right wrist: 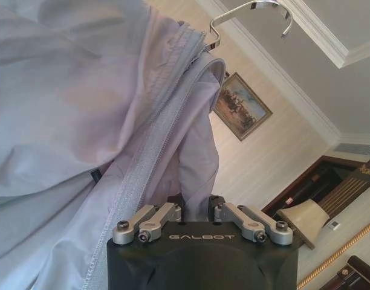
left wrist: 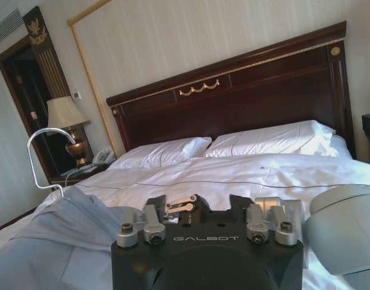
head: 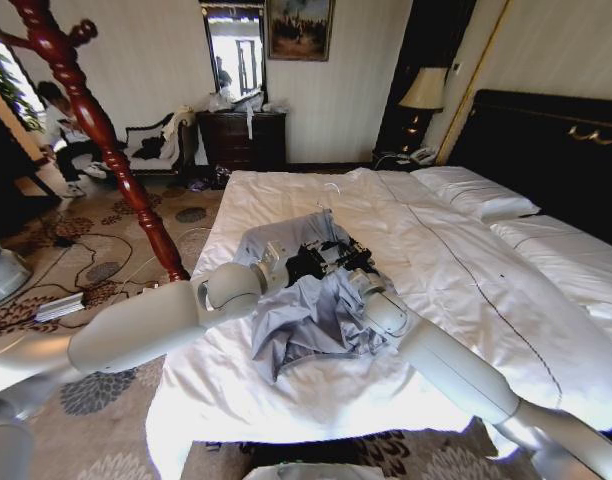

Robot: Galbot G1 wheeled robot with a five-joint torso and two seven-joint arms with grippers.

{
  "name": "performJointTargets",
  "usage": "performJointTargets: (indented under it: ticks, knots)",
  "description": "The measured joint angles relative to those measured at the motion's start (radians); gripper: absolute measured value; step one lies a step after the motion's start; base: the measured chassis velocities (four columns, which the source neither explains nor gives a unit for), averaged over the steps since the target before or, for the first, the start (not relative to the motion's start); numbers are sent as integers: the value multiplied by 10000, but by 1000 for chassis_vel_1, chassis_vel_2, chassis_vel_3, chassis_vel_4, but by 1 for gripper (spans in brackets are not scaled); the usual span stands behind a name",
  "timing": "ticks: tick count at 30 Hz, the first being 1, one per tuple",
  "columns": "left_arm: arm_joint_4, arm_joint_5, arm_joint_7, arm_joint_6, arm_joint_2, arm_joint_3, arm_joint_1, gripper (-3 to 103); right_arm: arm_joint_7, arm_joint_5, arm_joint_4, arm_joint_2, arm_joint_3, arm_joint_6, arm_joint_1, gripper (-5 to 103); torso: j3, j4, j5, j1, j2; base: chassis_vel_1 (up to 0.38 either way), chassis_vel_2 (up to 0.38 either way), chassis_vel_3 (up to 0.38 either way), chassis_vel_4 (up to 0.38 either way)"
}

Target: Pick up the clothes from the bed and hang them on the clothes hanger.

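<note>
A dark red turned wooden post [head: 91, 130] stands off to the left of the fingers, rising slantwise from the patterned carpet [head: 106, 255]. Well beyond the fingertips, against the far wall, sits a dark wooden dresser [head: 242, 138] with a mirror [head: 236, 45] above it and a framed painting [head: 300, 27] just beside the mirror. Left of the dresser is a cushioned chair [head: 156, 148] heaped with cloth. Farther ahead and to the right of the fingers, a table lamp [head: 423, 92] with a pale shade stands on a nightstand, a telephone [head: 422, 155] near its base.
</note>
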Motion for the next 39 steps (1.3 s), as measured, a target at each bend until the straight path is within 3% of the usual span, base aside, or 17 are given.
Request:
performJointTargets:
  ticks: [9,17,22,25,31,36,39]
  knots:
    - [-202,-615,-373,9,598,-1250,503,96,97,-23,91,-45,174,58,-171,18,1,1,-1,1,0,0,0,0,0]
    - [-183,-1047,-186,54,1287,-1980,652,100,84,-253,175,-64,215,222,-253,18,1,1,-1,1,0,0,0,0,0]
    - [-35,-1507,302,28,1806,-2456,876,100,24,-548,253,-112,313,399,-331,18,0,0,-1,1,0,0,0,0,0]
    - [349,-1837,969,-178,2227,-2959,1110,100,-65,-881,402,-232,427,592,-488,18,0,3,-2,2,0,0,0,0,0]
    - [1015,-2669,1234,-337,2097,-3149,1001,100,-196,-1330,604,-322,639,791,-857,18,1,0,-2,1,0,0,0,0,0]
    - [1826,-2799,1919,-459,1704,-2242,-313,100,-231,-1488,855,-416,772,859,-1123,18,0,-5,0,1,0,0,0,0,0]
    - [2753,-2811,3023,-723,1435,-1250,-1437,100,-284,-1639,922,-422,859,985,-1185,18,1,-1,1,2,0,0,0,0,0]
